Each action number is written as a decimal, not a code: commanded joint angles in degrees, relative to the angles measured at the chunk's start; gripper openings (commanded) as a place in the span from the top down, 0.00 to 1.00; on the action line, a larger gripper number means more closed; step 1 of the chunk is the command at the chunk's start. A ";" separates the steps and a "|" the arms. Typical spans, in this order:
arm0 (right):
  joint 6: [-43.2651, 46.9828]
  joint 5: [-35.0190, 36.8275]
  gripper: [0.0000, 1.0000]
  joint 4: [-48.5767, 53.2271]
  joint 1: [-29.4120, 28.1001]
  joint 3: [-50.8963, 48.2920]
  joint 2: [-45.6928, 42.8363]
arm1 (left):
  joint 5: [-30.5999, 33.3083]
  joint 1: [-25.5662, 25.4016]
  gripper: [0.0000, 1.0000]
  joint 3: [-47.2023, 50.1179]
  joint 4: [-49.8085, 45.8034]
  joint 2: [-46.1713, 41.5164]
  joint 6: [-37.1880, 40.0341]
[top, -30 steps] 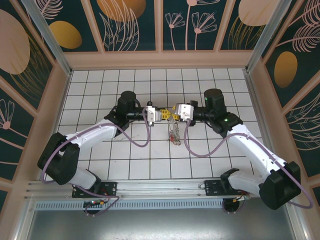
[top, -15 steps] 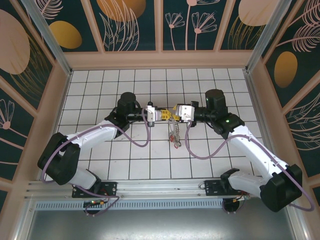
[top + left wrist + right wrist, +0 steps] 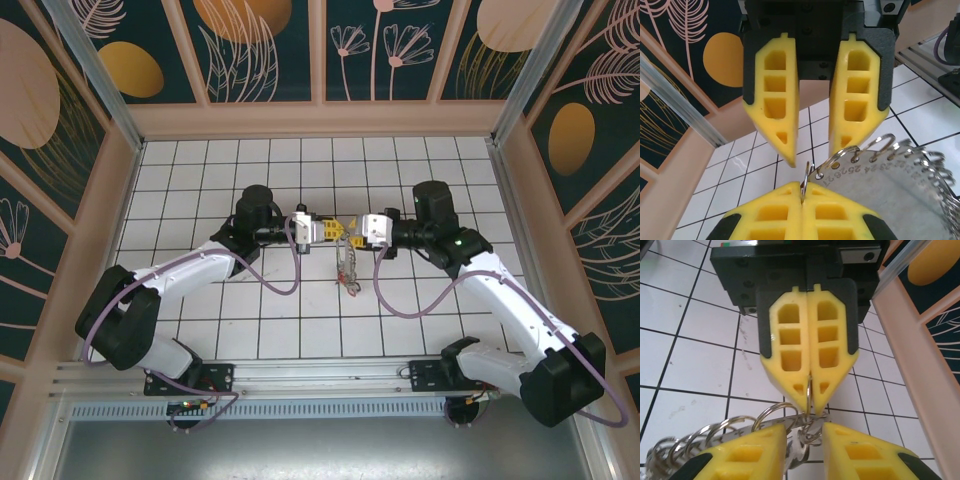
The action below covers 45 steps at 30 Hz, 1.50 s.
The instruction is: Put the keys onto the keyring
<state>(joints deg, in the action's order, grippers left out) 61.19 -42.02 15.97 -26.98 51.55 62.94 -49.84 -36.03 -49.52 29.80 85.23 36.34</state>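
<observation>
My two grippers meet tip to tip above the tiled floor. The left gripper is shut on a thin split ring, seen edge-on. From that ring hangs the keyring, a flat grey numbered plate rimmed with wire rings. Facing it, the right gripper stands open. A small greyish key on little rings dangles in its gap, touching neither pad clearly. I cannot tell whether it is one of the loose keys.
White tiles lie below both arms. Dark, tan-framed walls fence the floor at the back and both sides. A red tag hangs at the bottom of the bunch. Purple cables loop under each wrist.
The right gripper has drawn back a little to the right, away from the left one. The hanging bunch has swung slightly. The left gripper has stayed shut in place.
</observation>
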 commanded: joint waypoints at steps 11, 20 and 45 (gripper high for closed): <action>-4.15 -4.41 0.78 -8.70 -0.63 -2.20 1.05 | -1.81 -1.14 1.00 -3.02 1.78 -0.24 1.19; -4.42 -4.04 0.81 -8.59 -0.67 -2.51 1.32 | -2.96 -1.48 1.00 -2.95 1.95 -0.09 1.28; -2.15 9.00 1.00 1.18 -3.19 3.73 4.46 | 10.88 -1.56 0.73 -4.37 -20.22 -3.84 3.53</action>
<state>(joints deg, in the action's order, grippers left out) 58.15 -33.89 16.47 -29.26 51.92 66.98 -41.45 -37.47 -51.59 13.28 80.09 40.25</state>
